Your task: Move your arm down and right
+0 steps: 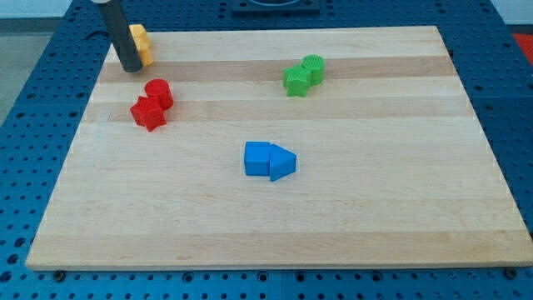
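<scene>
My tip (132,68) rests on the wooden board (375,208) near its top left corner. It touches the left side of the yellow blocks (141,43), which it partly hides, so their shapes are unclear. Just below and right of the tip stand a red cylinder (158,92) and a red star-like block (148,113), touching each other. A blue cube (257,158) and a blue triangular block (282,162) sit together near the board's middle. A green star-like block (296,80) and a green cylinder (313,68) sit together at the upper right of centre.
The board lies on a blue perforated table (33,100) that shows on all sides.
</scene>
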Controlling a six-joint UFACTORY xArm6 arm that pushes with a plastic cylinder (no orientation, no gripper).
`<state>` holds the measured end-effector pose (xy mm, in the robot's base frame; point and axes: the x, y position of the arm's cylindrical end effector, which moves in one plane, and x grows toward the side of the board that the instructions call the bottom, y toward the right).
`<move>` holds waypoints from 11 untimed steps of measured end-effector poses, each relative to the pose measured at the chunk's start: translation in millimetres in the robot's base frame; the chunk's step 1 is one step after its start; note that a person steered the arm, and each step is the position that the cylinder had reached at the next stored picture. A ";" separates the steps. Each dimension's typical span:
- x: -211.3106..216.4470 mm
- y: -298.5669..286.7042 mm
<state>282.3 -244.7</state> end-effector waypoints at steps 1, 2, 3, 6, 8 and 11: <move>-6.7 0.0; -8.6 0.0; 15.0 0.0; 140.0 -29.1; 188.6 25.3; 155.5 45.2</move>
